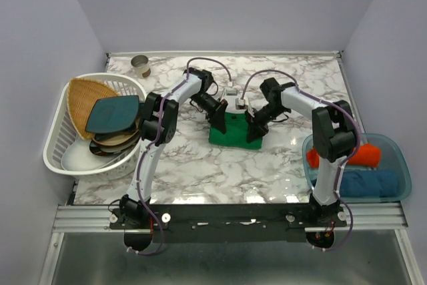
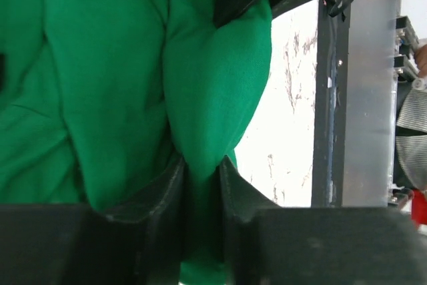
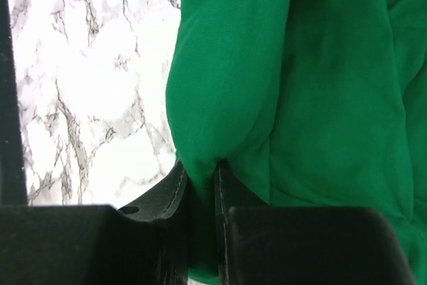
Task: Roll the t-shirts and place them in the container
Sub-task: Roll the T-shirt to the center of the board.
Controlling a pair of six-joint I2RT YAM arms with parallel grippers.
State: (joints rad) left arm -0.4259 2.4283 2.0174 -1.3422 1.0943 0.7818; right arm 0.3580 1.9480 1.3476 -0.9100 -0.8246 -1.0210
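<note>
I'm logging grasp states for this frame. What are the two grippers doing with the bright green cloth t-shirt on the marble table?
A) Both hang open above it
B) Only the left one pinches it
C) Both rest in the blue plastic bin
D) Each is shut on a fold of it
D: each wrist view shows a fold of the bright green cloth t-shirt pinched tight, one by the left gripper and one by the right gripper.

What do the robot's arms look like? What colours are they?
Both the left arm and right arm are white tubes with chunky black joints. Thin purple cables loop along them. The left gripper and right gripper are black.
</note>
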